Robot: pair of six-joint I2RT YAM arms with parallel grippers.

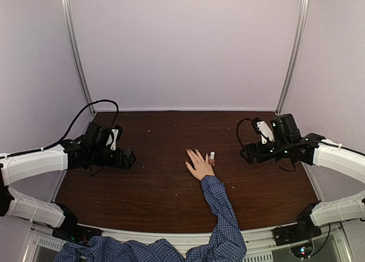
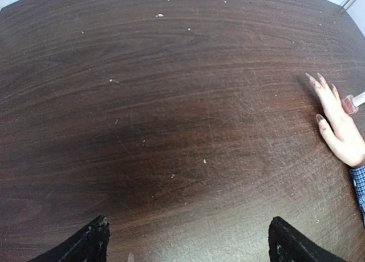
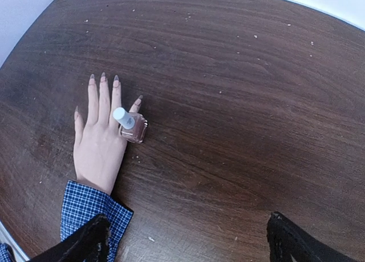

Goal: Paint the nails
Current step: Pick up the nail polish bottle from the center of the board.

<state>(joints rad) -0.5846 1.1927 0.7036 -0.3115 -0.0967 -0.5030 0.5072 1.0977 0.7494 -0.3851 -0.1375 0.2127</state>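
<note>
Tabletop (image 1: 142, 193): dark wood grain, scattered with pale specks.

Hand (image 3: 98, 142): lies flat, palm down, near the middle of the tabletop and somewhat nearer the right arm (image 1: 336, 159). The fingers are stretched out and slightly spread, pointing away from the arm bases. A blue checked sleeve (image 3: 91, 208) covers the wrist and runs back toward the near edge.

Nails (image 3: 103, 77): long and dull pinkish, one on each fingertip, all resting on or just above the wood. All five show in the right wrist view. Cannot tell whether they carry polish.

Bottle (image 3: 132, 127): small, pinkish contents, white cap (image 3: 120, 115). It stands upright, tight against the little-finger side of the hand. In the right wrist view it overlaps the base of the little finger, whose tip shows past it. Cannot tell if it actually touches.

Left arm (image 1: 40, 164): reaches in from the left wall, its end well apart from the hand. Left jaws stand wide apart, with only tabletop between the two dark tips. The hand sits at the far right edge of the left wrist view.

Right arm: reaches in from the right, its end near the bottle but not touching it. Right jaws are likewise spread wide and hold nothing. Hand and bottle lie ahead of them, off to the left of the right wrist view.
</note>
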